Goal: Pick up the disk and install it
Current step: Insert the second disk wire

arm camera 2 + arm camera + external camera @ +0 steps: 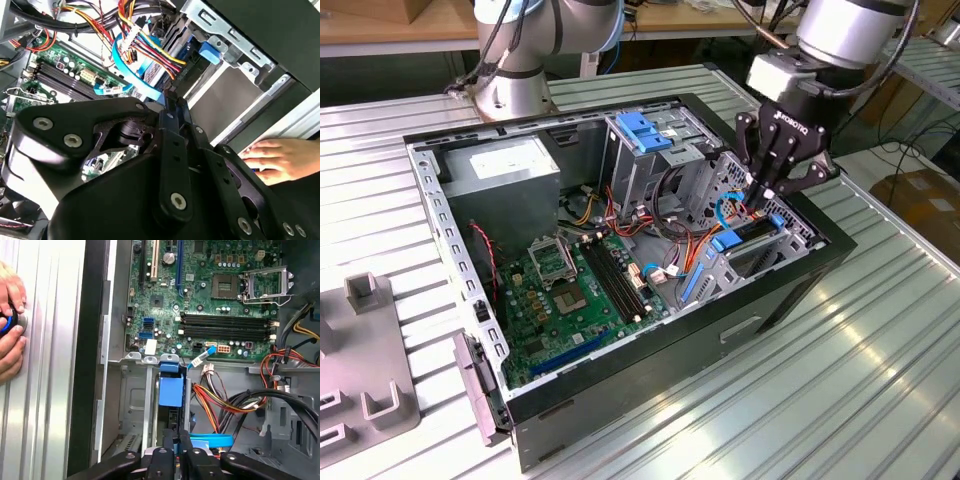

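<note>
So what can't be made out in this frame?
- The disk: in the first wrist view the drive cage hides most of its body, so its seating is unclear.
- The tool: in the exterior view its tips are lost among cables and cage.
- The person's hand: cut off by the first wrist view's edge; the object it grips is mostly covered.

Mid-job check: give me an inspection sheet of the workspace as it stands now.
Surface: ribbed metal table carrying the open computer case.
Job's things: the disk sits on edge in the drive bay, right under the gripper; whether it is seated cannot be told.
Clutter: grey fixture plate at the exterior view's left.
Grippers: gripper at the bay, fingers together.
Cables: wire bundle and blue flat cable close beside the bay.
Surroundings: a person's hand rests on the table beside the case; a second arm's base stands behind it.
</note>
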You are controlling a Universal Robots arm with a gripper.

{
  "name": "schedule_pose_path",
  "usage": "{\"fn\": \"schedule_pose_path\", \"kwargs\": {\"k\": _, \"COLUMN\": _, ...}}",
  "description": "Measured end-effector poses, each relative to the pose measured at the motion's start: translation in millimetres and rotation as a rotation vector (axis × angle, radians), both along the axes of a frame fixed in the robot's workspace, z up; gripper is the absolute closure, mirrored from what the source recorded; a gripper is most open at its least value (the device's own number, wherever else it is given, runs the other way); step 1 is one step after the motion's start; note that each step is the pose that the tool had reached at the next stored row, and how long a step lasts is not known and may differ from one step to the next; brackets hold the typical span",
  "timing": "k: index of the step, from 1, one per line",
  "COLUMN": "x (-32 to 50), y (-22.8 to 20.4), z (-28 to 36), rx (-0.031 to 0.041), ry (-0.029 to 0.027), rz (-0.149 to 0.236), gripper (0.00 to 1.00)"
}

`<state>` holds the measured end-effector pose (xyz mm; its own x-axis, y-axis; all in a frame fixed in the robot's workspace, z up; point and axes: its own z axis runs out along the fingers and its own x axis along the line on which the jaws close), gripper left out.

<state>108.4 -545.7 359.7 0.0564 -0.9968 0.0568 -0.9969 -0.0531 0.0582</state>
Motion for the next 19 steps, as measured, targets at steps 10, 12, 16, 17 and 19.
{"fn": "schedule_pose_path", "kwargs": {"k": 10, "x": -8.0, "y": -0.7, "z": -2.5, "rx": 0.0187, "ry": -0.0245, "rz": 0.002, "gripper": 0.84}}
{"fn": "schedule_pose_path", "kwargs": {"k": 12, "x": -8.0, "y": -0.7, "z": -2.5, "rx": 0.0188, "ry": -0.0247, "rz": 0.002, "gripper": 0.84}}
{"fn": "schedule_pose_path", "kwargs": {"k": 16, "x": -8.1, "y": -0.7, "z": -2.5, "rx": 0.0195, "ry": -0.0267, "rz": 0.002, "gripper": 0.84}}
{"fn": "schedule_pose_path", "kwargs": {"k": 17, "x": -8.2, "y": -0.7, "z": -2.6, "rx": 0.02, "ry": -0.0308, "rz": 0.002, "gripper": 0.84}}
{"fn": "schedule_pose_path", "kwargs": {"k": 19, "x": -8.0, "y": -0.8, "z": -2.6, "rx": 0.0202, "ry": -0.0382, "rz": 0.003, "gripper": 0.84}}
